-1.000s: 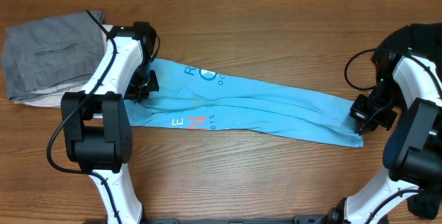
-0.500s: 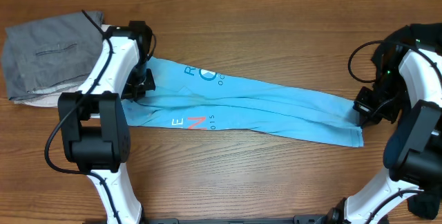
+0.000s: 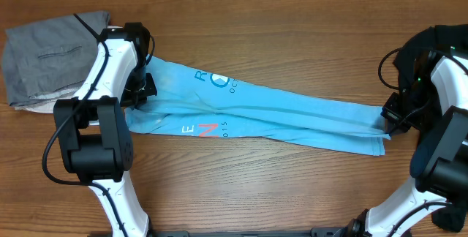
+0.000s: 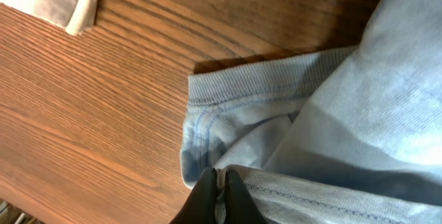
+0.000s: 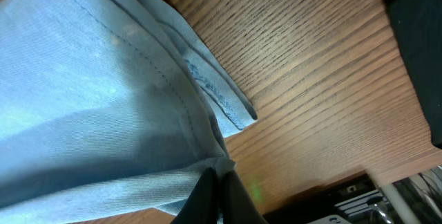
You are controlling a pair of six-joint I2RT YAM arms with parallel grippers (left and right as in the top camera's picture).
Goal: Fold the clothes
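shirt spot: the light blue T-shirt (image 3: 270,113) was stretched into 1 long band across the wooden table (image 3: 292,17), running from my left arm's side to my right arm's, with bits of white and coral lettering facing up.
left jaws: my left gripper (image 4: 218,180) was pinched tight on a ribbed, stitched edge at the shirt's left end, with a small bunch of fabric puckered just beside the tips.
right jaws: my right gripper (image 5: 215,175) was clamped shut on the hemmed edge at the far right end, and loose hem flared out next to the pinch.
step I was on: my guess is tensioning the shirt between both ends so it lay flat enough to fold.
doing it well: honestly, I figured both ends should move together at the same height with even tension. The middle showed long creases, so a gentle, steady pull looked smarter than a yank. Both pinches were shallow, right at the edge, so any jerk could slip the cloth out.
watch out: the folded grey garment (image 3: 51,58) sat close to my left arm, apart from the shirt. I'd keep the sweep off it.
containers: 0 in any view, no bin, basket or tray, so nothing was sitting inside anything. The grey garment was on top of other folded, pale cloth.
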